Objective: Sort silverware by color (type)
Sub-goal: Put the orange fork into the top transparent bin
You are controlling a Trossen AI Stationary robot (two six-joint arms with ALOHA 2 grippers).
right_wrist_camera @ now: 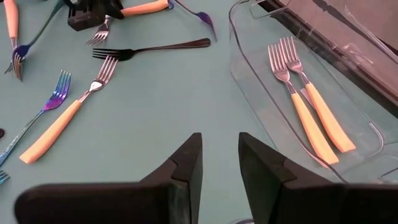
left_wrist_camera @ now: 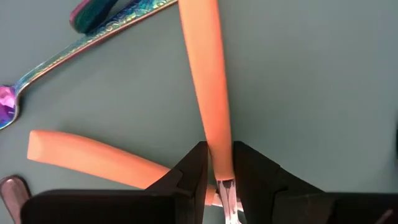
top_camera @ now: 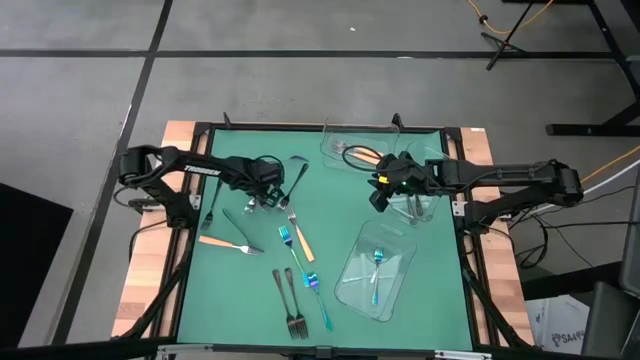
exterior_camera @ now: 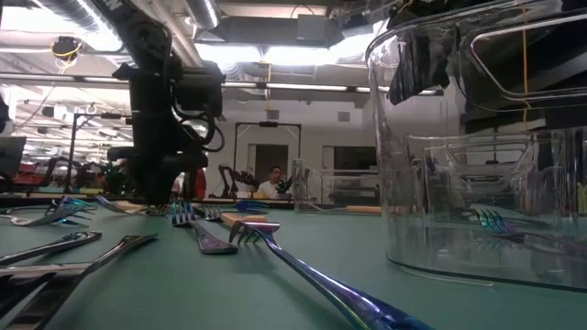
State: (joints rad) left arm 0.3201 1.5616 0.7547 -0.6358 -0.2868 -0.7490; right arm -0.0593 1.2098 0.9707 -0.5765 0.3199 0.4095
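My left gripper (top_camera: 268, 196) is low over the green mat's left half, shut on an orange-handled fork (left_wrist_camera: 208, 74). A second orange handle (left_wrist_camera: 93, 163) and a blue-teal fork (left_wrist_camera: 74, 46) lie beside it. My right gripper (top_camera: 383, 190) hovers open (right_wrist_camera: 221, 152) beside the far clear tray (right_wrist_camera: 249, 81), which holds two orange-handled forks (right_wrist_camera: 311, 106). Loose on the mat lie dark forks (top_camera: 288, 300), orange-handled forks (top_camera: 225, 243) and blue-teal forks (top_camera: 318, 295). More blue-teal forks (top_camera: 377, 268) lie in the near tray. My left gripper pinches the orange-handled fork between its two fingers, where the orange handle meets the silver neck (left_wrist_camera: 219, 171). The fingers come from above and lie across the fork. The handle runs on away from them, and the silver head (right_wrist_camera: 99, 35) shows on the other side. Whether the fork is clear of the mat, I cannot tell.
Three clear trays stand on the mat's right half: the far one (top_camera: 345, 140), one under my right arm (top_camera: 420, 208) and the near one (top_camera: 350, 285). Wooden table edges flank the mat. A person (exterior_camera: 272, 181) sits in the room behind.
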